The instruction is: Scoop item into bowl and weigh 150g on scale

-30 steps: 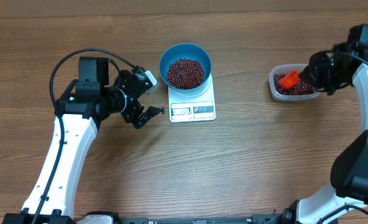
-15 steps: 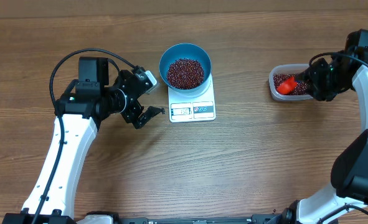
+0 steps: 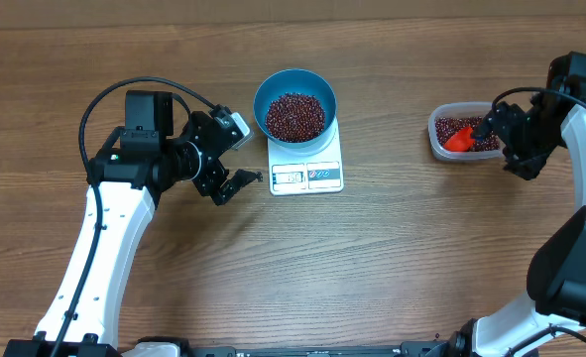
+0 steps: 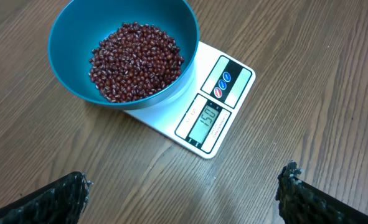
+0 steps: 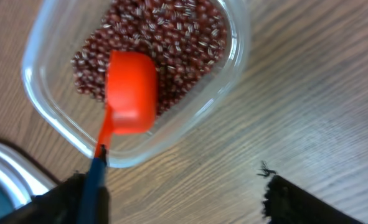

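The blue bowl [image 3: 259,99] stands on the white scale [image 3: 322,177] at mid-table, and a mound of dark red-brown beans [image 3: 294,116] fills it. In the left wrist view the bowl [image 4: 71,43], its beans [image 4: 136,61] and the scale [image 4: 224,81] show clearly; the display reads 150. My left gripper [image 3: 241,154] hovers open just left of the scale, holding nothing [image 4: 180,199]. My right gripper [image 3: 501,149] is open beside the clear tub [image 3: 434,134]. The orange scoop [image 5: 132,93] lies on the tub's beans [image 5: 184,43]. Its blue handle [image 5: 96,180] leans over the rim next to one finger.
The clear tub [image 5: 233,62] sits at the right side of the wooden table. The left arm's black cable [image 3: 104,94] loops over the table at left. Bare wood lies in front of the scale and between scale and tub.
My right gripper has opened and let go of the scoop, which now lies in the tub. The right arm has moved slightly toward the front. The left arm has not moved.
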Controlling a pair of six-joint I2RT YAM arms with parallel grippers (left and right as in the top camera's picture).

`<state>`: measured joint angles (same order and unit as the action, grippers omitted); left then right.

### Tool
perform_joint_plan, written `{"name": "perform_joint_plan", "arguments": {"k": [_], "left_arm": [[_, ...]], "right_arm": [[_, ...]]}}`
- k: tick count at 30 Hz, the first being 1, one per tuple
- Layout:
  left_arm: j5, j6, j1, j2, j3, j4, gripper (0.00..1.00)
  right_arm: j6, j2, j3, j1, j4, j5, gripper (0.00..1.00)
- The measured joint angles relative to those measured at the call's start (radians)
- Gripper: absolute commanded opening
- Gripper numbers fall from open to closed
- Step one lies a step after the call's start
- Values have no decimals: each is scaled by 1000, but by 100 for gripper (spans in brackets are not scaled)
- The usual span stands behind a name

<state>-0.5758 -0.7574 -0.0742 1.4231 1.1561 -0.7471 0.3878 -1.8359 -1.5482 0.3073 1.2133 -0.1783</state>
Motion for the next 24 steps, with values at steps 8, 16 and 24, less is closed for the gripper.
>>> {"name": "perform_joint_plan", "arguments": {"k": [8,16,24], "left_arm": [[0,0,0,0,0,0,100],[0,0,0,0,0,0,99],[0,0,0,0,0,0,100]], "right_arm": [[-54,0,0,0,42,45,100],[-69,0,0,0,38,73,100],[-107,0,-26,0,40,47,100]]}}
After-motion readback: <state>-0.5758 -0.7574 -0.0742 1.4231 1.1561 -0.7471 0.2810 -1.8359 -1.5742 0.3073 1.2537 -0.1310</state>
